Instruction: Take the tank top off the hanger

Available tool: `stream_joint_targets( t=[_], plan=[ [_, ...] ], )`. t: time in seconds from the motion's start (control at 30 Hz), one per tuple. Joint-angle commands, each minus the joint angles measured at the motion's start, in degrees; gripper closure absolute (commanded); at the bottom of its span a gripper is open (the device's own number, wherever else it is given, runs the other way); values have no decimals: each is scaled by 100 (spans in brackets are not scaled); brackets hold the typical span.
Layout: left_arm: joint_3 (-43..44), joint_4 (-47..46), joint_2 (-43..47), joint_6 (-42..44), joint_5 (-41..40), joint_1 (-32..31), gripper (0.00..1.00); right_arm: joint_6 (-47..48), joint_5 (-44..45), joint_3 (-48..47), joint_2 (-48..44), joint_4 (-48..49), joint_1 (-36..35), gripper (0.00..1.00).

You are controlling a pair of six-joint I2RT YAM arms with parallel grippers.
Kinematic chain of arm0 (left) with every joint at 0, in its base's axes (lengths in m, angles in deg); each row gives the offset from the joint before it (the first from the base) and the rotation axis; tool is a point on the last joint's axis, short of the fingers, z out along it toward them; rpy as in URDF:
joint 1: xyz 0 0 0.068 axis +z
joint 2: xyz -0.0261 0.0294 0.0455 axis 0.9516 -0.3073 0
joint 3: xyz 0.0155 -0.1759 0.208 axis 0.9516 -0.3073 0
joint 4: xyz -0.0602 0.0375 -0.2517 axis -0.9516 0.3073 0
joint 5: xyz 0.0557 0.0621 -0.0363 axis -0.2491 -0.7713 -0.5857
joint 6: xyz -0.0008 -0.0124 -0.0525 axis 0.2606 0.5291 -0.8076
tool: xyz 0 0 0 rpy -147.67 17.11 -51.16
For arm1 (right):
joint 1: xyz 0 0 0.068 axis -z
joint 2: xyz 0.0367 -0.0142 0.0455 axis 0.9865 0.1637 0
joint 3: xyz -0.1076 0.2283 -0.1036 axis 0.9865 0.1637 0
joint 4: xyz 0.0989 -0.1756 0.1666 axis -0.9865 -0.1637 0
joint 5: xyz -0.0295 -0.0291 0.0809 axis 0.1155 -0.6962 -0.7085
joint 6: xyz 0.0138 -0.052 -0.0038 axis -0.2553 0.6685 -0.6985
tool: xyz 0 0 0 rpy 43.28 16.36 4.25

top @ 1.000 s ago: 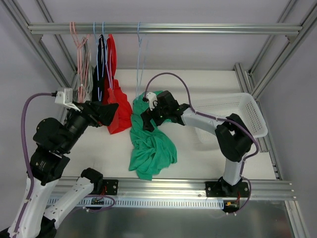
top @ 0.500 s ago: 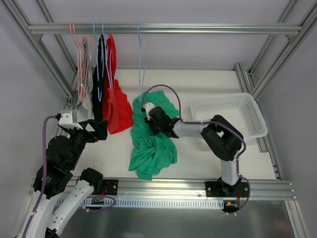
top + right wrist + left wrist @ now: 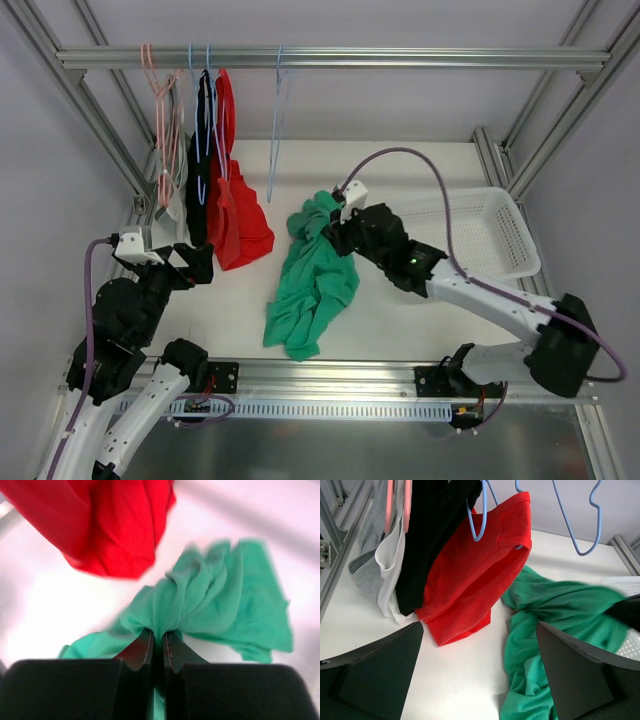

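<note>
Tank top (image 3: 315, 280) is clamped in right fingers (image 3: 142, 652) near basket (image 3: 480, 230) edge; left fingers (image 3: 375, 675) gape.

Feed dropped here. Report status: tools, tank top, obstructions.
Right tool shut on green tank top. Left tool open, empty. Tank top off blue hanger, heaped on table. Nothing blocking.

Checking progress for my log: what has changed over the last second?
The right claw, shut on the green tank top, dragged it right, toward the basket and clear of the bare blue hanger. The left claw drew back from the red top, open. The hung clothes stayed put.
</note>
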Motion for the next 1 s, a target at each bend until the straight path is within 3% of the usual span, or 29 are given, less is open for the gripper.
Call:
stream_joint_targets(
  t=[0.0,0.23,0.57,0.67,0.97],
  plan=[
    [-33,-174,81,83,31,39,1,144,120,-615,-897,-593,0,100],
    [-51,-182,326,-5,13,30,1,1136,507,-3027,-1426,-2498,88,100],
    [-139,-191,582,39,-127,39,1,2069,771,-7387,-284,-4452,1132,100],
    [-130,-191,538,48,-84,39,1,2535,1385,-7743,-2,-4523,1492,100],
    [-148,-182,529,83,-101,39,1,2273,1203,-6945,-441,-4497,2828,100]
  ],
)
